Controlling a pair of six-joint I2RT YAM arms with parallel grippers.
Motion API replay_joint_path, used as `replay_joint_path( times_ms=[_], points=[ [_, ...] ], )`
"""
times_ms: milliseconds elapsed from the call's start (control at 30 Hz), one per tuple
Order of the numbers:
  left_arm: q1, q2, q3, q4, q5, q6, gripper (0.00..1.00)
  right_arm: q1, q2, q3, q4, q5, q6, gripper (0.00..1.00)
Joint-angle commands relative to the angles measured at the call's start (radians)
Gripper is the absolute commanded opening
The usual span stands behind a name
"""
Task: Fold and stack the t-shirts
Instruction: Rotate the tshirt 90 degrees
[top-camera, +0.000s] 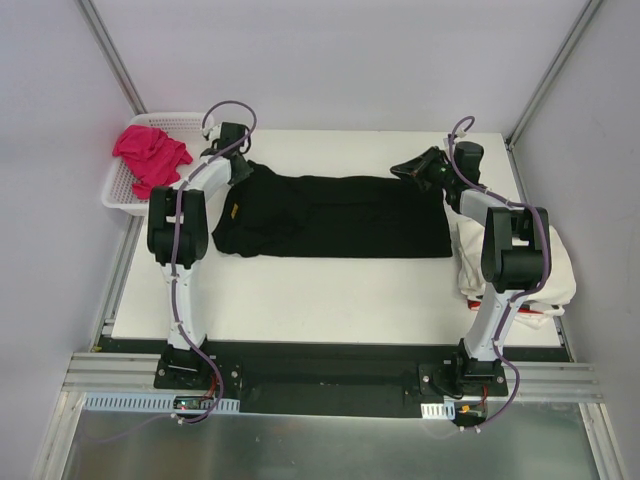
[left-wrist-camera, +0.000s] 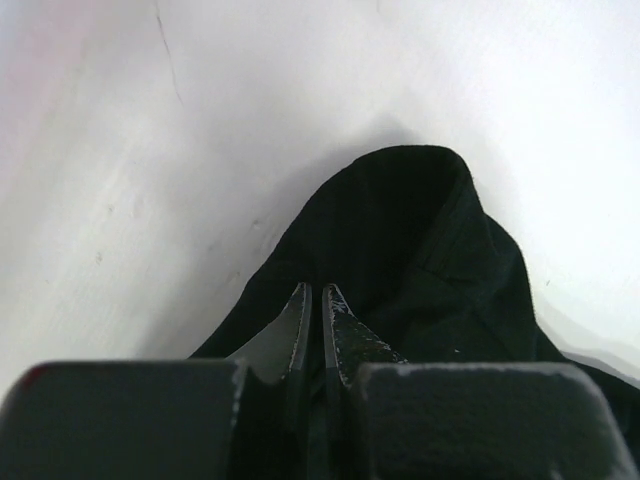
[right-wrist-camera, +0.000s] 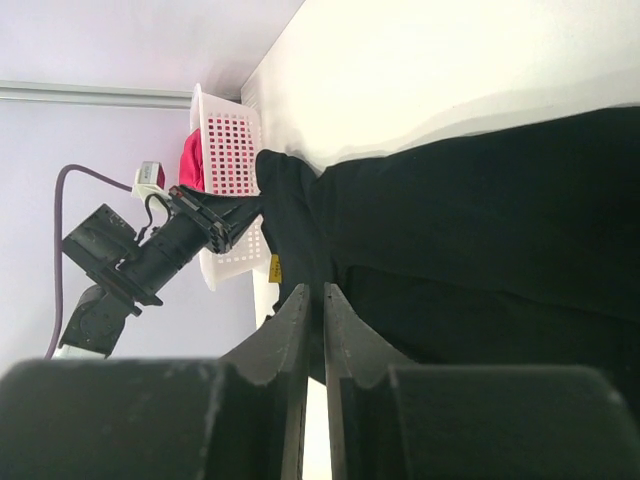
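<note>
A black t-shirt (top-camera: 340, 215) lies spread flat across the middle of the white table (top-camera: 330, 290). My left gripper (top-camera: 243, 165) is at its far left corner, shut on a raised fold of the black cloth (left-wrist-camera: 430, 250); its jaws (left-wrist-camera: 316, 300) are pressed together with cloth between them. At the far right corner, my right gripper (top-camera: 402, 171) is also shut, but empty, its fingertips (right-wrist-camera: 314, 295) above the black cloth. A bright pink t-shirt (top-camera: 150, 155) lies in the basket. Cream-white t-shirts (top-camera: 555, 265) are piled at the right edge.
A white mesh basket (top-camera: 115, 195) stands off the table's far left corner, and shows in the right wrist view as the basket (right-wrist-camera: 235, 140). The cream pile sits right beside the right arm's elbow. White walls close in behind and at both sides.
</note>
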Motion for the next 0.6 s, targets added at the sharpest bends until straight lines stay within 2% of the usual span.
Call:
replay_joint_path(
  times_ms=[0,433,567],
  points=[
    [0.039,0.001,0.087,0.006,-0.019,0.042,0.00,-0.009,-0.002,0.001,0.037,-0.016,-0.001,0.12],
    [0.077,0.105,0.285,0.003,0.022,0.143,0.00,-0.011,-0.002,-0.002,0.028,-0.019,-0.015,0.12],
    [0.077,0.151,0.368,0.003,0.055,0.158,0.00,-0.017,0.016,0.027,-0.078,-0.013,-0.113,0.24]
  ],
)
